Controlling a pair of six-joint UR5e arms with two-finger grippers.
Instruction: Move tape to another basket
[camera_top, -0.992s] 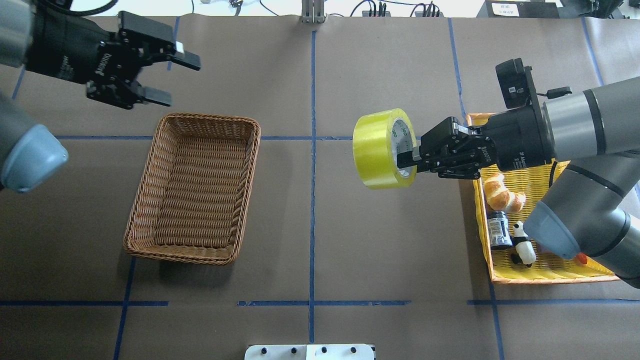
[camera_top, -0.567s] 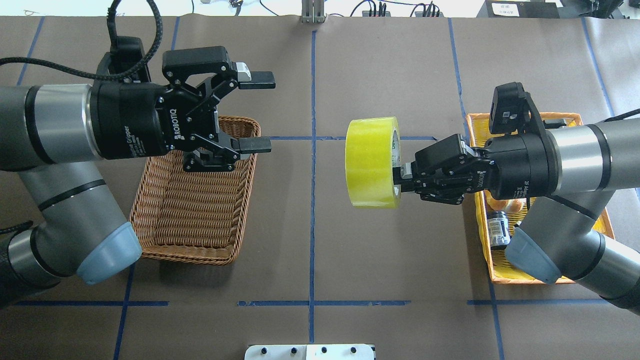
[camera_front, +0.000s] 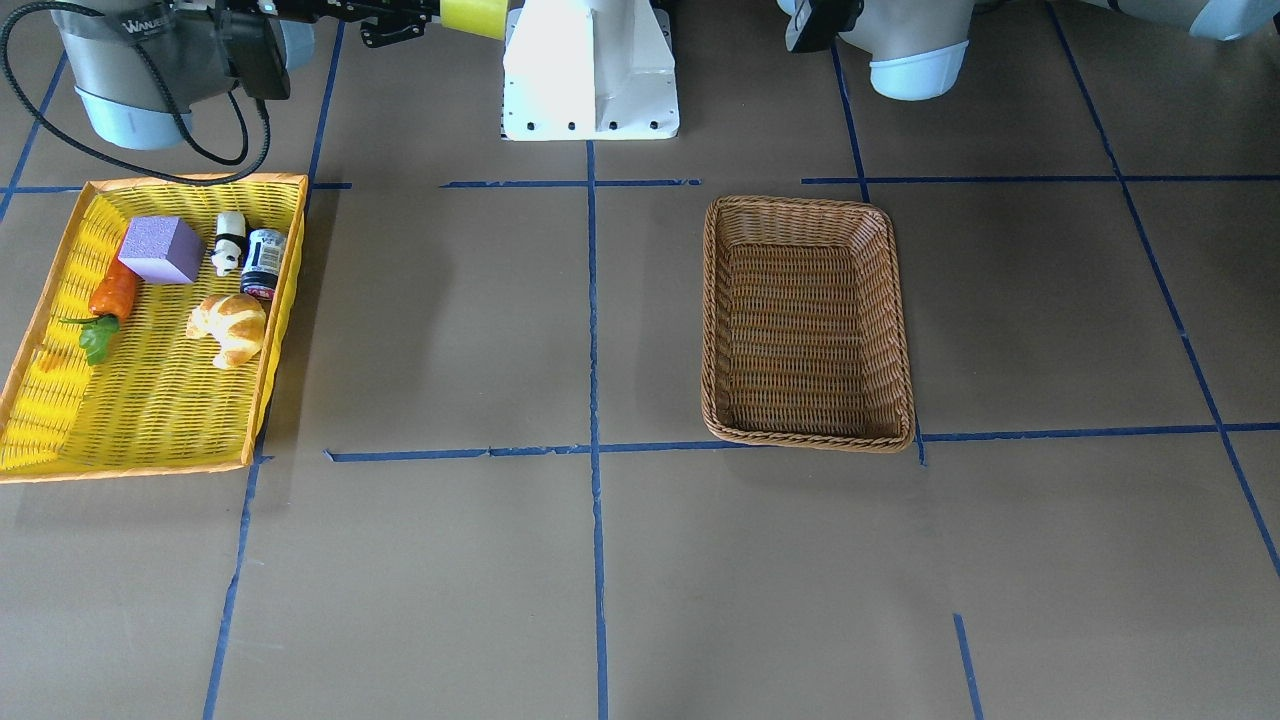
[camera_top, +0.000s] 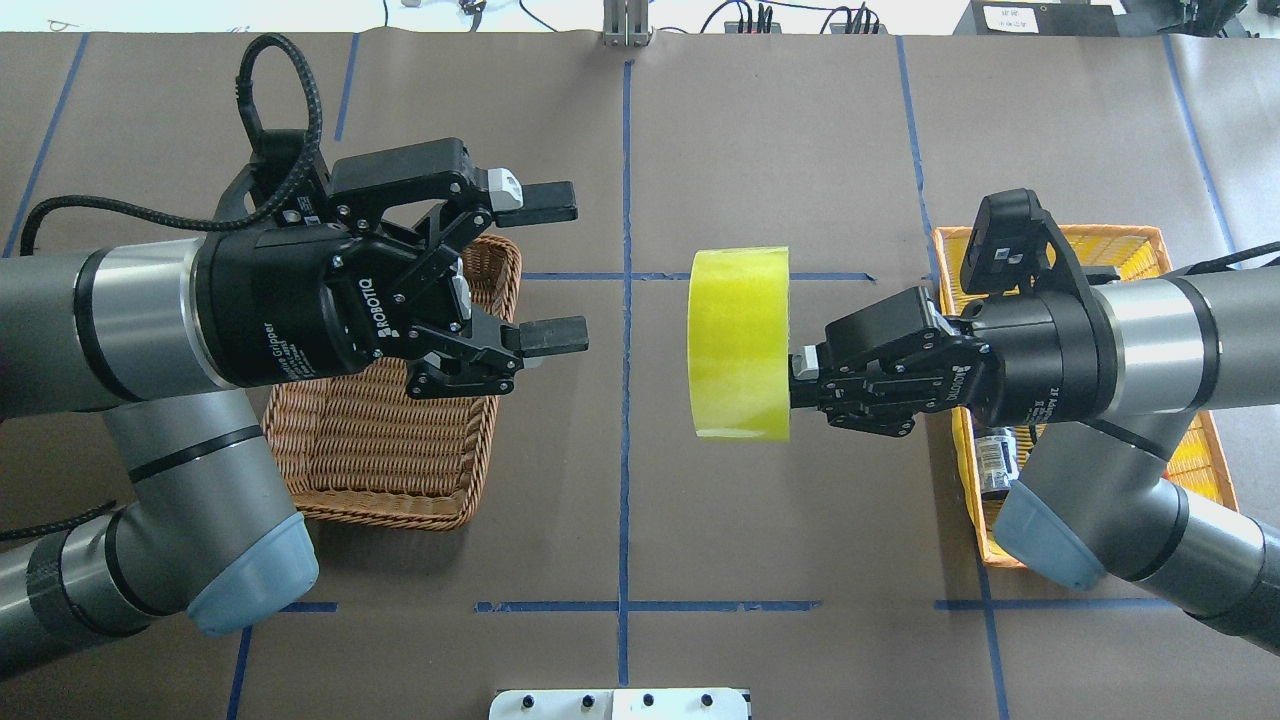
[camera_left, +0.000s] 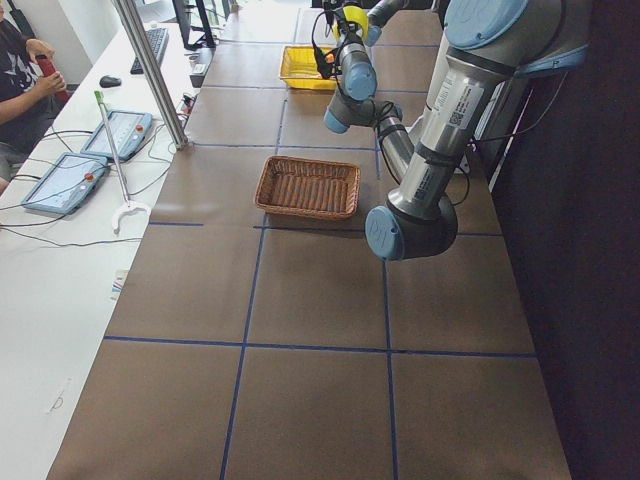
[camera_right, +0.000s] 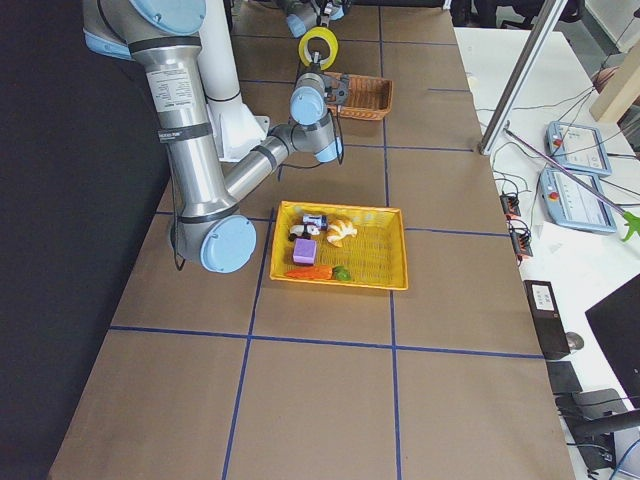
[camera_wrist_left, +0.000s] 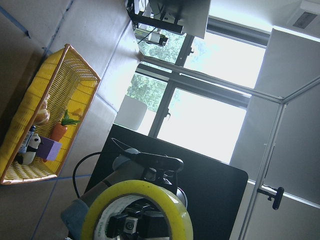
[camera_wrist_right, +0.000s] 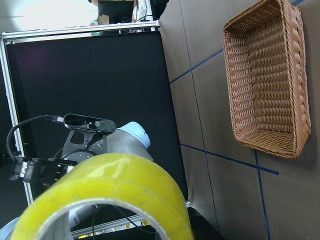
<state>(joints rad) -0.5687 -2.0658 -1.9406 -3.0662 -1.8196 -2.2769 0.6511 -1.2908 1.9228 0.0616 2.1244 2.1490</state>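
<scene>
Brown table spreads under us; our right gripper clamps the tape mid-air above its middle. Our left gripper, spread wide, faces it across a gap, past the basket rim

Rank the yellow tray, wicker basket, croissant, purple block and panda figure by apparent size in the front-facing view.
1. yellow tray
2. wicker basket
3. croissant and purple block, about alike
4. panda figure
</scene>
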